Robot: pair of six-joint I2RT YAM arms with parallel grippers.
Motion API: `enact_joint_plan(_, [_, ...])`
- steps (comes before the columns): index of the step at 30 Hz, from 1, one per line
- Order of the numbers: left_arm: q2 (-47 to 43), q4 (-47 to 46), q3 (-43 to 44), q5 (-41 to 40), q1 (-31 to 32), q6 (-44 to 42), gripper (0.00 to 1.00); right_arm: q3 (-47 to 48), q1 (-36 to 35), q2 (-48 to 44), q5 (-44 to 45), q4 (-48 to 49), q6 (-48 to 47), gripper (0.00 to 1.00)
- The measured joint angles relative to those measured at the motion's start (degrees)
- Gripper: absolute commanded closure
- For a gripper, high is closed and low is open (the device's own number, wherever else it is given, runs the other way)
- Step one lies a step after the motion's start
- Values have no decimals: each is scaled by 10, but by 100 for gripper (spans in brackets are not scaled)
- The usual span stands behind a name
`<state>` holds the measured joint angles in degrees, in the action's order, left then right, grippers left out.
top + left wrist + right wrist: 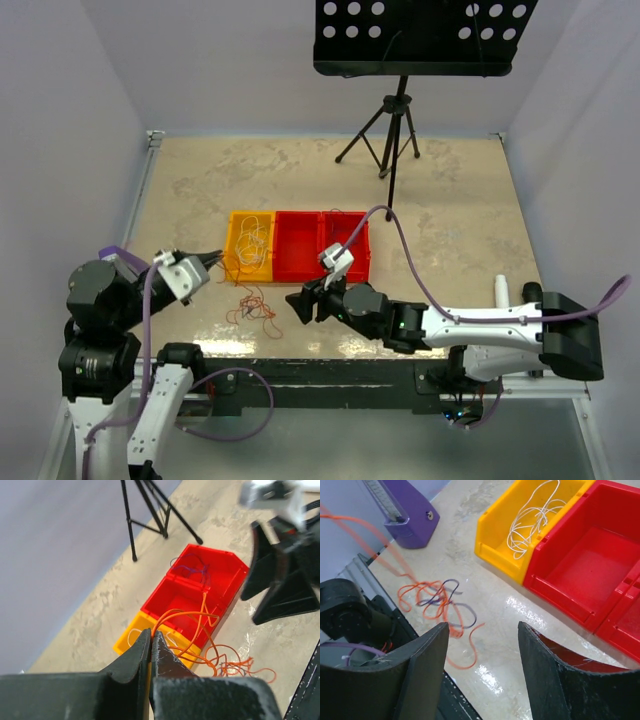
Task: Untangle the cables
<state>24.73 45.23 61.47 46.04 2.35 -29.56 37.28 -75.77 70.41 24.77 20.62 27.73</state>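
**Nearest, on the bare table just in front of the yellow bin [495, 550]:** cables [437, 599], a loose knot of orange and dark purple loops.

**Poised to the right of that knot, to the near right of the yellow bin:** right gripper [482, 632], jaws spread, nothing between them. Risk on closing round the knot: several overlapping loops caught together, the knot cinched rather than opened.

**At the near left corner of the yellow bin:** left gripper [151, 639], fingers pressed together, apparently pinching an orange strand [382, 545] curling slackly up from the knot. Risk from more pull on that side: the whole knot dragged along, or the thin strand slipping out of the pinch.

**Inside the yellow bin:** white cable [530, 520], coiled, apart from the knot. Risk from a lifted strand sweeping across the rim: snagging, bin shifted, sorted cable disturbed.

**Right of the yellow bin:** two red bins [298, 255], the one farther from it holding a bluish cable [192, 570].
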Motion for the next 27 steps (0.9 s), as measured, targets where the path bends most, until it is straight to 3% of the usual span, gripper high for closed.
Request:
enact_joint_plan(5, [52,3,-1,-66,0,63,100,-9,-21,-27,10,8,-3,41])
enact_joint_plan(15, [51,6,-20,-139,0,142,100,18,-81,61,14,16,-14,43])
enact_joint_plan(23, [17,-3,-38,-130,0,176,100,96,-103,178,12,63,-24,48])
enact_joint_plan(27, [13,7,-37,-72,0,140,100,124,-103,234,13,66,-22,49])
